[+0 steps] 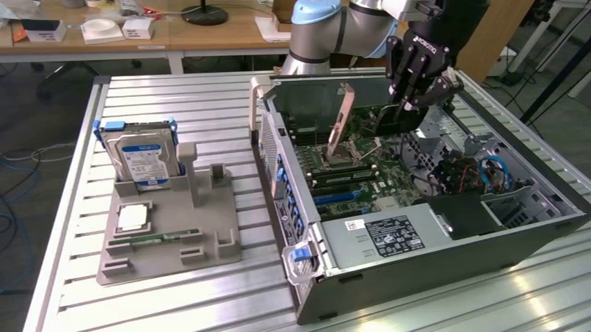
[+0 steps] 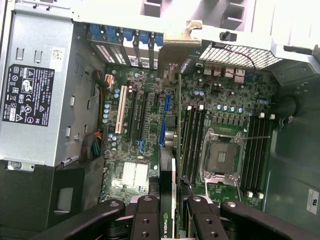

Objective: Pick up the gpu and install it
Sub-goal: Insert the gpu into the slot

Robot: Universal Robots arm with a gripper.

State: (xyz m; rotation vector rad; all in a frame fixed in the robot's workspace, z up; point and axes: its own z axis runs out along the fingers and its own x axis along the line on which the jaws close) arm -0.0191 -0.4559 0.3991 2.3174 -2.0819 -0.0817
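Exterior view: we see the Universal Robots arm (image 1: 323, 28) reaching down into an open computer case (image 1: 443, 283) that lies on its side on a slatted metal table (image 1: 74, 228). Its black gripper (image 1: 411, 104) is clamped on the gpu (image 1: 395, 121), a dark card held on edge over the motherboard (image 1: 356, 183) toward the far end of the case. We cannot tell whether the card's lower edge touches a slot. A grey power supply (image 1: 388, 235) with a black label sits at the near end of the case. On the exterior view's left, apart from the case, a grey holder (image 1: 171, 242) carries a silver hard drive (image 1: 143, 160) with a blue-white label, standing upright. A narrow green memory stick (image 1: 152, 239) stands on its long edge near the holder's front.

Wrist view: we see the gpu (image 2: 173, 185) edge-on, a thin line running from the gripper (image 2: 172, 212) toward the case's slotted rear wall, with an NVIDIA label showing beside it. Black fingers (image 2: 145, 220) stand on either side of the card, closed against it. The card's edge lines up between a blue expansion slot (image 2: 164, 120) and the black memory slots (image 2: 192, 140). The bare processor socket (image 2: 222, 157) sits among those memory slots. A white expansion slot (image 2: 120, 110) lies on the other side of the card, nearer the power supply (image 2: 37, 95).
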